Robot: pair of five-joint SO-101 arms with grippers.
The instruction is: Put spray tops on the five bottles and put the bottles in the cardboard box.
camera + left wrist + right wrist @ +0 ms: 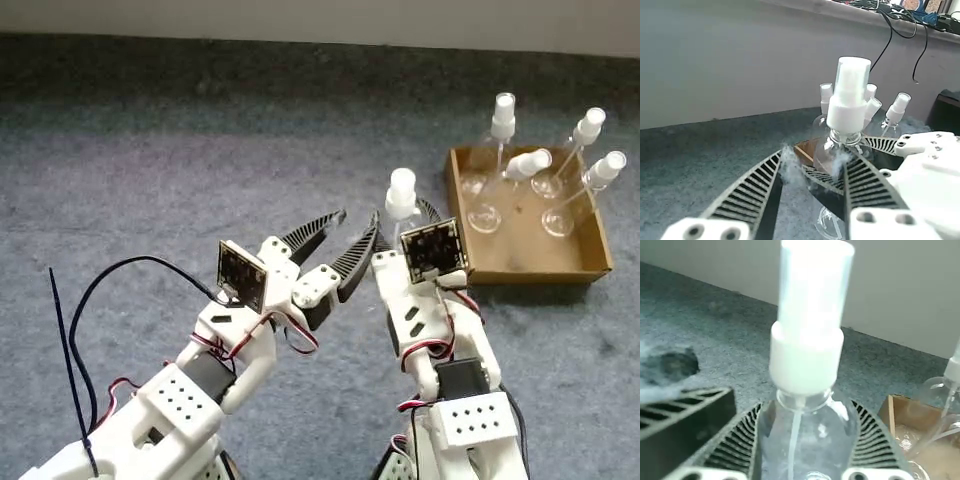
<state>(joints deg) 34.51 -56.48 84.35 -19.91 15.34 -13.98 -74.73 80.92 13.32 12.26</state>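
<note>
A clear bottle with a white spray top stands upright just left of the cardboard box. My right gripper is shut on its body, one ribbed finger on each side. My left gripper is open close beside it on the left, and the same bottle shows beyond the tip of its black right finger in the left wrist view. Several bottles with spray tops stand or lean inside the box, also seen behind the held bottle.
The table is covered in grey carpet. A black cable loops beside the left arm at the lower left. The box's brown wall lies close to the held bottle. A pale wall rises behind the table.
</note>
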